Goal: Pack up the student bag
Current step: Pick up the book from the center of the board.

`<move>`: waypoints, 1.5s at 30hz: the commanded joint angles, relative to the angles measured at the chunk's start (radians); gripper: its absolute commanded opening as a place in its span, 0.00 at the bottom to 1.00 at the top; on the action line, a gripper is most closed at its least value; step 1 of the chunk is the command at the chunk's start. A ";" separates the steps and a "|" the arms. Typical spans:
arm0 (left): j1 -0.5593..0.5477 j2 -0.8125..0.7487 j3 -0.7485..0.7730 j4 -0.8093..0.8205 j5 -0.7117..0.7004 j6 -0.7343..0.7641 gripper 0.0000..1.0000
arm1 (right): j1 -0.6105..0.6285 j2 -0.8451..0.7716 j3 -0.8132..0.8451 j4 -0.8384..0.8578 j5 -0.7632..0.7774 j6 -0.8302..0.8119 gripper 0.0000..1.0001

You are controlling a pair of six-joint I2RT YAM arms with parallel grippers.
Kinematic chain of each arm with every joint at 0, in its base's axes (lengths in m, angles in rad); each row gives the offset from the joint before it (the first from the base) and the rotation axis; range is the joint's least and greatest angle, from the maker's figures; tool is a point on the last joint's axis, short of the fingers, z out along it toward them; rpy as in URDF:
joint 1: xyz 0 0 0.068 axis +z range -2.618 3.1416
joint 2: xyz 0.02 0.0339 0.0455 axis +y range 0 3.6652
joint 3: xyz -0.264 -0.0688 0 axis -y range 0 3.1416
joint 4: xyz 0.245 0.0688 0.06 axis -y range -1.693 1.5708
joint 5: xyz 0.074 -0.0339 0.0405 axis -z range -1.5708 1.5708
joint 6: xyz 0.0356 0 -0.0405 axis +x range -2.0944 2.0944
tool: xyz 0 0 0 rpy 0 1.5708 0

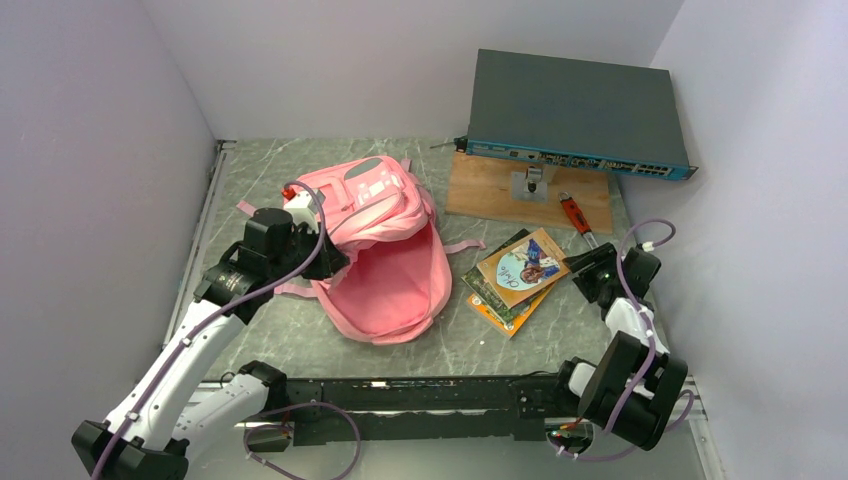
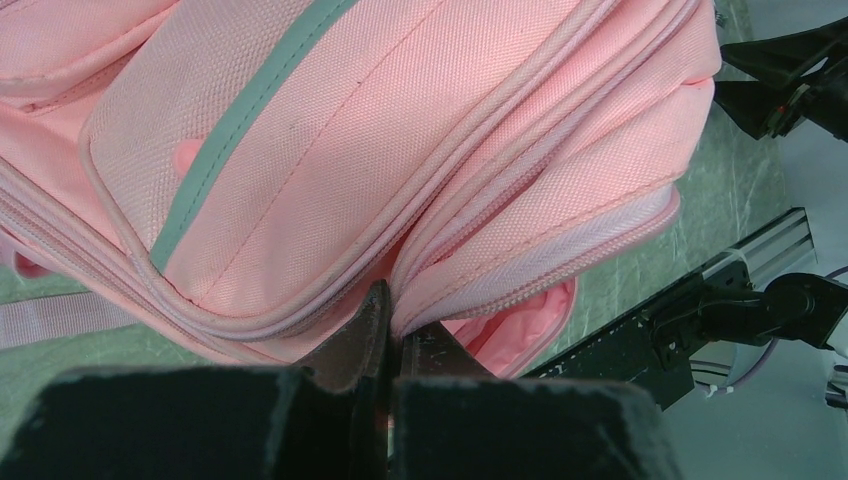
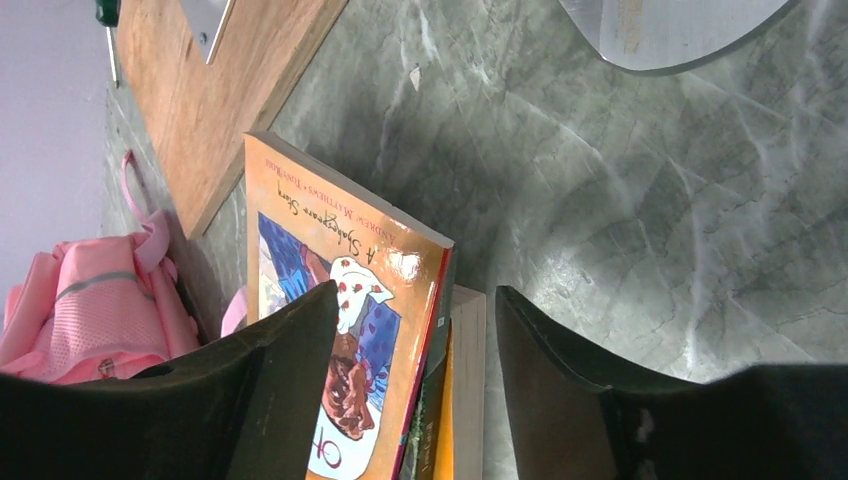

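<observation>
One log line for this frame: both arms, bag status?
left gripper: shut on backpack rim | right gripper: open, straddling book stack edge | backpack: open, book stack not yet inside

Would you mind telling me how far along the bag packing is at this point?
Done: the pink backpack lies unzipped, and the left gripper is shut on its opening edge. In hand: the right gripper, jaws open, straddles the top book of the stack beside the bag. Left: all the books lie on the table; none shows inside the bag.
</observation>
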 commanded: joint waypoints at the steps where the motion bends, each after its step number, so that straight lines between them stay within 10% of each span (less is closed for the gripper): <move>1: 0.011 -0.026 0.027 0.042 0.019 -0.043 0.00 | -0.004 0.006 -0.014 0.074 -0.005 -0.025 0.57; 13: 0.011 -0.002 0.041 0.058 0.039 -0.046 0.00 | -0.004 0.106 -0.025 0.155 -0.026 -0.043 0.36; 19: 0.011 0.002 0.044 0.060 0.034 -0.040 0.00 | -0.004 0.071 -0.031 0.108 -0.010 -0.036 0.00; 27: 0.012 0.005 0.047 0.063 0.043 -0.037 0.00 | -0.005 -0.109 -0.038 -0.053 0.090 -0.062 0.00; 35: 0.012 0.012 0.051 0.065 0.060 -0.037 0.00 | -0.011 -0.019 -0.072 0.068 -0.015 -0.009 0.46; 45: 0.012 -0.007 0.052 0.056 0.048 -0.029 0.00 | -0.013 0.014 -0.170 0.272 -0.172 0.099 0.57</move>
